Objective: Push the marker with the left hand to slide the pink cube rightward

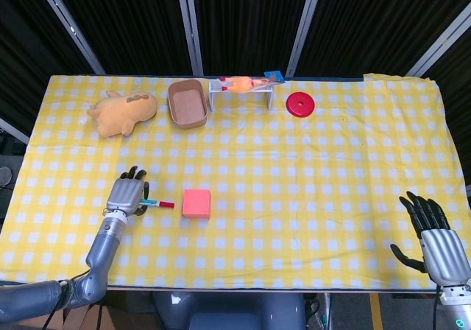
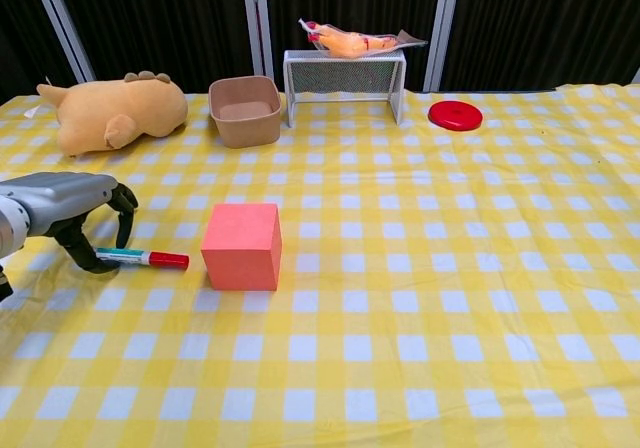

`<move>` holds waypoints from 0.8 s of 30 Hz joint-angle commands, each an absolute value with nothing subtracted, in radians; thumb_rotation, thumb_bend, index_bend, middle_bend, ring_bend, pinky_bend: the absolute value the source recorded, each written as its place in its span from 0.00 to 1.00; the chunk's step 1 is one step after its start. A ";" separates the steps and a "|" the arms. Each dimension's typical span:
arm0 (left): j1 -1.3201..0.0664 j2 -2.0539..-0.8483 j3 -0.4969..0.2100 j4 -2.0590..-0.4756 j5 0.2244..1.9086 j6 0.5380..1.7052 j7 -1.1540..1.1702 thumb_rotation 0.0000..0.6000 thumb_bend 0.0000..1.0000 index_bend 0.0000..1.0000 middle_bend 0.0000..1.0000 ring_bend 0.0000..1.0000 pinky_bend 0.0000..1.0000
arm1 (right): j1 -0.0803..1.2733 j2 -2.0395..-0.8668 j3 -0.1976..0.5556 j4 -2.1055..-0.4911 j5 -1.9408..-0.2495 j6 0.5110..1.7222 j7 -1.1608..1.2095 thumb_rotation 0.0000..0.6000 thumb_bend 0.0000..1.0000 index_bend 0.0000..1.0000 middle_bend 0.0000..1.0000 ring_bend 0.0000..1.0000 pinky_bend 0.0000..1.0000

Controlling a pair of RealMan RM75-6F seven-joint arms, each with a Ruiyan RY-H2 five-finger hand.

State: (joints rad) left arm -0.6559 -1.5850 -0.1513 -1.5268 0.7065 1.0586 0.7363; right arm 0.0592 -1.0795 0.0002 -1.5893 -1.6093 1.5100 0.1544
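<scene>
The pink cube sits on the yellow checked cloth, left of centre. A marker with a red cap lies just left of it, its cap pointing at the cube with a small gap between them. My left hand arches over the marker's left end with fingers curved down and apart. Its thumb tip touches that end, and it holds nothing. My right hand rests at the near right edge with fingers spread and empty. The chest view does not show it.
Along the far edge stand a plush toy, a tan bowl, a small white goal with a packaged item on top, and a red disc. Bare cloth stretches right of the cube.
</scene>
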 commanded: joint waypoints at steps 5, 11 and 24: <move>-0.662 -1.559 -0.164 -1.640 0.631 1.133 0.787 1.00 0.44 0.64 0.15 0.03 0.16 | 0.059 -1.080 0.000 -1.590 -1.613 1.512 0.154 1.00 0.32 0.00 0.00 0.00 0.00; -0.667 -1.575 -0.177 -1.669 0.597 1.190 0.802 1.00 0.46 0.65 0.16 0.03 0.16 | 0.059 -1.080 -0.001 -1.590 -1.613 1.512 0.155 1.00 0.32 0.00 0.00 0.00 0.00; -0.734 -1.667 -0.223 -1.656 0.487 1.220 0.868 1.00 0.46 0.65 0.16 0.03 0.16 | 0.059 -1.078 0.000 -1.592 -1.613 1.511 0.161 1.00 0.32 0.00 0.00 0.00 0.00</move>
State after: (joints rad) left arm -0.7254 -1.6574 -0.2159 -1.6598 0.4959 1.2177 0.8630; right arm 0.0592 -1.0777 0.0000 -1.5920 -1.6128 1.5107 0.1612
